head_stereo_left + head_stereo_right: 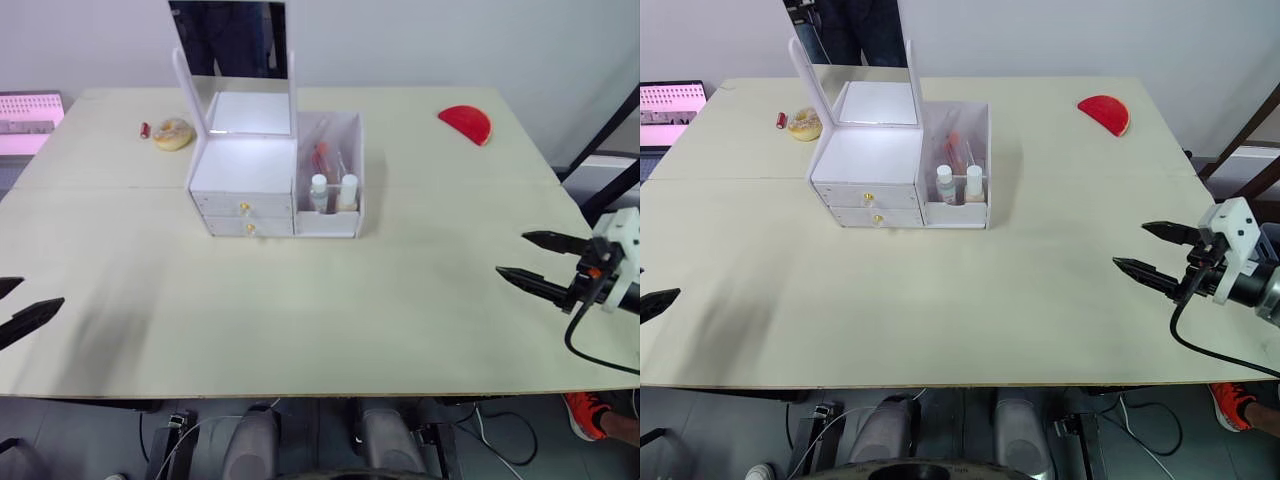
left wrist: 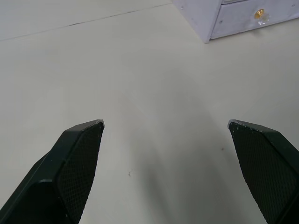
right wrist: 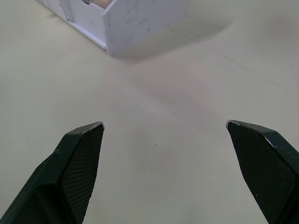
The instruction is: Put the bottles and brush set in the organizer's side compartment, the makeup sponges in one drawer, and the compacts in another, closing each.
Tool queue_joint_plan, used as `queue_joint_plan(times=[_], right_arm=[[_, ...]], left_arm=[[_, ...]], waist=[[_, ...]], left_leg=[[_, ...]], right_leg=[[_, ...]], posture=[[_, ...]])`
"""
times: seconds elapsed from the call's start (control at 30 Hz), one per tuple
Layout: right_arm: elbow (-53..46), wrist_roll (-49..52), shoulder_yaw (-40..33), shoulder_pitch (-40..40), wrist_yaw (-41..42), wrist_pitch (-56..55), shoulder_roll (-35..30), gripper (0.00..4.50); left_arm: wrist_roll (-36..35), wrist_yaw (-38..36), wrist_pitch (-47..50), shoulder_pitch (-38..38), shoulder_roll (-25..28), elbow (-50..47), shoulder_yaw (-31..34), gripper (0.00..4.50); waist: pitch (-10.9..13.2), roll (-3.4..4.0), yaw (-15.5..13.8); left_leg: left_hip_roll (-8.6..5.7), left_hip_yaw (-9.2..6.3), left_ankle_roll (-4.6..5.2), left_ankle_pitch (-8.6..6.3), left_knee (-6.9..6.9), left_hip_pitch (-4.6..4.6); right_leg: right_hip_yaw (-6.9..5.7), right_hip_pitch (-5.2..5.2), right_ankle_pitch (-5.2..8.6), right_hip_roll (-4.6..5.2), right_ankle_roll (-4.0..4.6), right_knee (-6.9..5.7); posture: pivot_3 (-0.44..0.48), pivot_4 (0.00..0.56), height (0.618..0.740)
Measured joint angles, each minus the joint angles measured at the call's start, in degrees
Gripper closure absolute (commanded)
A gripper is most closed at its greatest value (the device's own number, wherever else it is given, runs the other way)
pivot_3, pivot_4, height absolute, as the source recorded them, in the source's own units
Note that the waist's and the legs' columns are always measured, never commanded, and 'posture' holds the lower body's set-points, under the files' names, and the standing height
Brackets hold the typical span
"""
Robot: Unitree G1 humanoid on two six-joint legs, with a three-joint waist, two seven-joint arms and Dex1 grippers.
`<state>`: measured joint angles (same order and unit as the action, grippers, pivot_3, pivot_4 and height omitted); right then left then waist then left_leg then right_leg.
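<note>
The white organizer (image 1: 246, 178) stands at the table's middle back with its mirror (image 1: 232, 60) upright. Both gold-knobbed drawers (image 1: 244, 208) are shut. In the side compartment (image 1: 352, 150) two white-capped bottles (image 1: 318, 192) stand at the front, and the brush set (image 1: 322, 155) leans behind them. The makeup sponges and the compacts are hidden. My left gripper (image 1: 18, 302) hovers open and empty over the table's left edge, far from the organizer. My right gripper (image 1: 512, 255) is open and empty at the right edge. The wrist views look along each open gripper (image 2: 166, 123) (image 3: 164, 124) at bare tabletop and an organizer corner (image 3: 140, 18).
A red half-round case (image 1: 466, 123) lies at the back right. A round yellowish disc (image 1: 172, 133) and a small red item (image 1: 145, 129) lie at the back left. A pink-lit screen (image 1: 28, 120) sits beyond the table's left edge.
</note>
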<state>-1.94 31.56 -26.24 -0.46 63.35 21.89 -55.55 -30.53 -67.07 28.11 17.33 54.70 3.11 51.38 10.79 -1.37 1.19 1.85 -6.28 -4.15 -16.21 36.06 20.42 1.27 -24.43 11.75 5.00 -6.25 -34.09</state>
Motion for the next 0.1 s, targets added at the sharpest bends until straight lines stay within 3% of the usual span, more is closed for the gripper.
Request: queue_joint_plan(times=[0.1], right_arm=[[-0.1,0.0,0.2,-0.1,0.0,0.4,0.0,0.00]], left_arm=[[0.0,0.1,-0.5,0.0,0.0,0.0,0.0,0.02]], waist=[[0.0,0.00,0.0]], left_leg=[[0.00,0.00,0.00,0.00,0.01,0.00]], right_leg=[[0.00,0.00,0.00,0.00,0.00,0.00]], posture=[[0.000,0.150,0.739]])
